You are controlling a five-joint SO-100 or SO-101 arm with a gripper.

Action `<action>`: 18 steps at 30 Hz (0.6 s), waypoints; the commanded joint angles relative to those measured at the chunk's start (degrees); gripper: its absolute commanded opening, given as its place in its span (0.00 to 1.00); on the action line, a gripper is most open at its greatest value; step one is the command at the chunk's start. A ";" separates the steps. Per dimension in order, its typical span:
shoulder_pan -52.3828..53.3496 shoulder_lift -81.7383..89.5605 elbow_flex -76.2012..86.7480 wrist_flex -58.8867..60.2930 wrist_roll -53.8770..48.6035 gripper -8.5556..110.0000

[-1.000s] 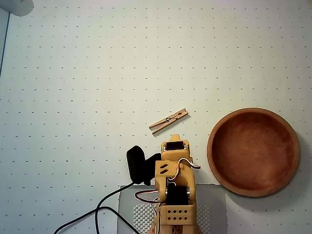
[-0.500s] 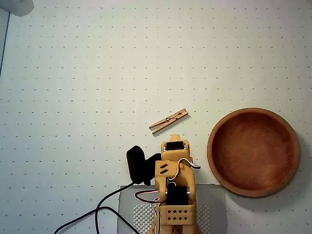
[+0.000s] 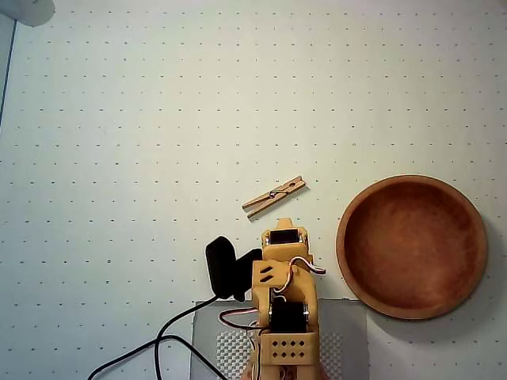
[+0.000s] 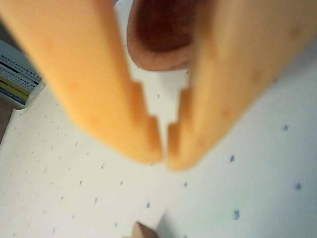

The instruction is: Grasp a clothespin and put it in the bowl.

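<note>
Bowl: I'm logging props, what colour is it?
Reddish-brown wood; the bowl shows best in the overhead view.

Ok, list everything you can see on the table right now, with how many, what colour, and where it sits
light-tan wooden spring clothespin: one, tan, lying flat mid-table in the overhead view, just ahead of the arm, apart from the bowl.
round reddish-brown wooden bowl: one, reddish-brown, at the right, empty.
white dotted table mat: one, white with small dots, covering the table.
grey mesh base plate: one, grey, bottom centre under the arm.
black cable: one, black, bottom left.
orange arm: one, orange, bottom centre.
tool: one, orange, fingertips closed together, holding nothing.
</note>
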 commanded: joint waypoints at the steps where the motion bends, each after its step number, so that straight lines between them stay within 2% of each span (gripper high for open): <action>1: 0.00 0.44 -0.97 -0.18 0.09 0.06; 6: 0.62 0.62 -3.08 0.44 -0.44 0.06; 10: 0.53 0.18 -15.64 4.83 -1.23 0.06; 18: -1.76 0.00 -34.45 15.73 -13.71 0.06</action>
